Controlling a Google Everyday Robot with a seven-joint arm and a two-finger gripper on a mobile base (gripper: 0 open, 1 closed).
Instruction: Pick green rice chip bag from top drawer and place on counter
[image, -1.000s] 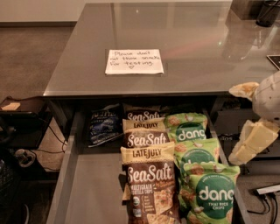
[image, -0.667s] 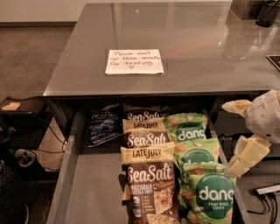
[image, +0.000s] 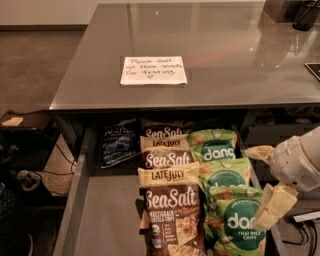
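The top drawer (image: 102, 215) is pulled out under the counter (image: 215, 35). Three light green rice chip bags stand in its right row: back (image: 215, 146), middle (image: 224, 175), front (image: 239, 224). My gripper (image: 265, 180) is at the drawer's right side, open and empty, with its cream fingers (image: 272, 205) spread beside the middle and front green bags. The lower finger overlaps the front bag's right edge. I cannot tell whether it touches the bag.
Brown-and-tan Sea Salt bags (image: 170, 210) fill the middle row. A dark blue bag (image: 117, 142) lies at the back left. A white handwritten note (image: 153, 70) lies on the counter. A dark side table (image: 22, 122) and cables stand at left.
My gripper has moved down and left, from beside the drawer's back right toward the front green bags. The bags have not moved.
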